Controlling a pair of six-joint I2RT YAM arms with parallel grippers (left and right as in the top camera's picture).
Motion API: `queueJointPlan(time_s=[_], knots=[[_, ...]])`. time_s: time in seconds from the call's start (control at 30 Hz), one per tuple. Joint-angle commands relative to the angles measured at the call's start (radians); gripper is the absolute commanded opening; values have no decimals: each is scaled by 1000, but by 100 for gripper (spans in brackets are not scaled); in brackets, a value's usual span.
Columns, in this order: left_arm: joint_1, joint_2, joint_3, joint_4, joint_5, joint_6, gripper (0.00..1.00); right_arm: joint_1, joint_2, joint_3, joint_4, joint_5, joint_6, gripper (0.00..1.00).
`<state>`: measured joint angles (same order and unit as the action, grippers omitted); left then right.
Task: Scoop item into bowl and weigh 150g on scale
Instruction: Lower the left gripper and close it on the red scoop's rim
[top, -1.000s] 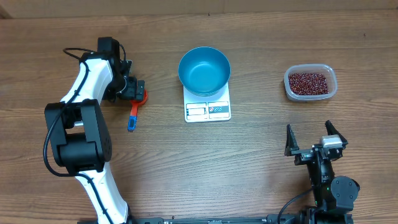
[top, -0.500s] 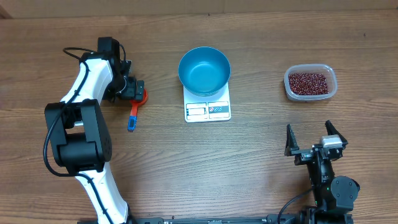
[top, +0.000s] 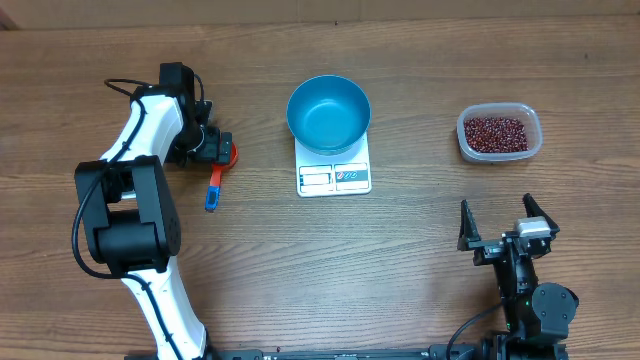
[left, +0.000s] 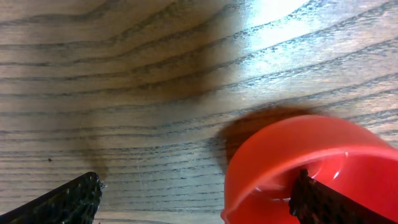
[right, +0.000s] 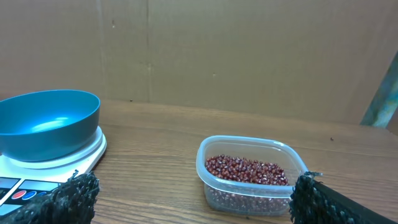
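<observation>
— Jaw status?
— My left jaws: fully open, holding nothing, straddling the rim of the red scoop, mid-left. My right jaws: open, empty.
— Procedure?
— Close squarely on that rim before lifting. The beans sit upper right; bowl on scale, top centre.

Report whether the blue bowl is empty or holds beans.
Empty. Overhead, the bowl is bare blue inside; the beans sit in the clear tub.

The left pincer hides part of the scoop; the readout on the scale is illegible.
</observation>
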<state>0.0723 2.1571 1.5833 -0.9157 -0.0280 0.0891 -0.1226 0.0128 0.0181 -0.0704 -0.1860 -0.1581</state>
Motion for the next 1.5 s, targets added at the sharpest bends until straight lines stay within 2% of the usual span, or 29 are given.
queueJointPlan(time_s=[0.0,0.27,0.67,1.1,1.47], knots=[[0,14,-5,6,-9,20,100,4,-10,-10,5,1,0,100],[-1,14,-4,5,-8,20,100,4,-10,-10,5,1,0,100],[-1,14,-4,5,-5,20,71,4,-10,-10,5,1,0,100],[-2,14,-4,5,-6,20,59,4,-10,-10,5,1,0,100],[-15,14,-4,5,-6,24,45,4,-10,-10,5,1,0,100]])
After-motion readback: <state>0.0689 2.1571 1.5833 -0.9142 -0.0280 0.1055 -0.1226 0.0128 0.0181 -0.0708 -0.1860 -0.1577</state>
